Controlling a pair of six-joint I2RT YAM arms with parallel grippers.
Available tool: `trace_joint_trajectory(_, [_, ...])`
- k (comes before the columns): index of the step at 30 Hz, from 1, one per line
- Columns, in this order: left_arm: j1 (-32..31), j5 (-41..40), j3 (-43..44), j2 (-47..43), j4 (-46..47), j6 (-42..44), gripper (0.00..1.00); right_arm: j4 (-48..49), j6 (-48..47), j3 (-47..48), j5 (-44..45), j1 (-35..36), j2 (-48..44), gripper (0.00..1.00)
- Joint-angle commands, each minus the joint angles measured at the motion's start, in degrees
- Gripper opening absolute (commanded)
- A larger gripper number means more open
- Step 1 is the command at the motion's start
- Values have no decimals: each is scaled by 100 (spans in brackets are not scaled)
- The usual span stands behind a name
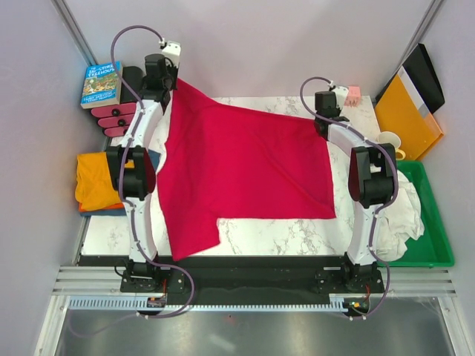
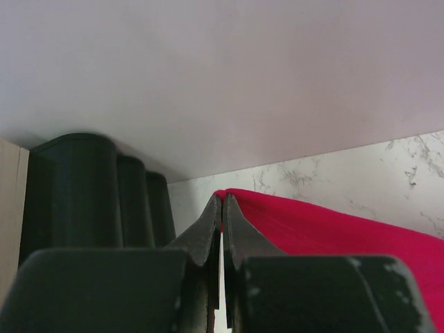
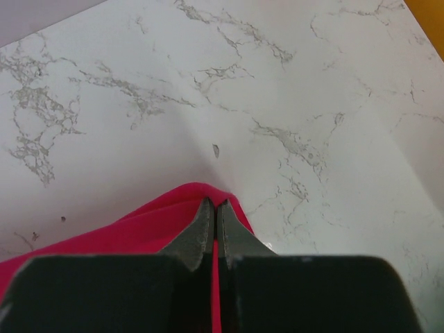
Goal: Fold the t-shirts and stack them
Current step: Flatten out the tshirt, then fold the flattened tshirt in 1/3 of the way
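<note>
The crimson red soft-fabric t-shirt (image 1: 245, 167) was held stretched out with its far edge lifted above the white marbled worktop (image 1: 274, 236). The left jaws were fully closed, pinching its far-left corner. The right jaws were fully closed, pinching its far-right corner.

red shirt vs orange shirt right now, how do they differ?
Red shirt is held stretched out with its far edge lifted above the table; orange shirt sits folded on a stack at the left side. Red shirt is pinched at its far corners by the left gripper and right gripper; orange shirt is untouched. Red shirt shows far more area. Both are plain single-colour fabric.
</note>
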Motion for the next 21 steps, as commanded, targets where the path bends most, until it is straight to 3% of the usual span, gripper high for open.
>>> trace_joint_trajectory(1, [-135,-416,777,573,-140,440,2,88,194,348,-135,-135,242,0])
trace_joint_trajectory(11, [-267,-601,786,794,-157,203,2,-61,405,1033,-521,-294,761,0])
trace_joint_trajectory(21, [-241,-602,400,179,-192,27,2,-167,475,1210,-610,-267,366,0])
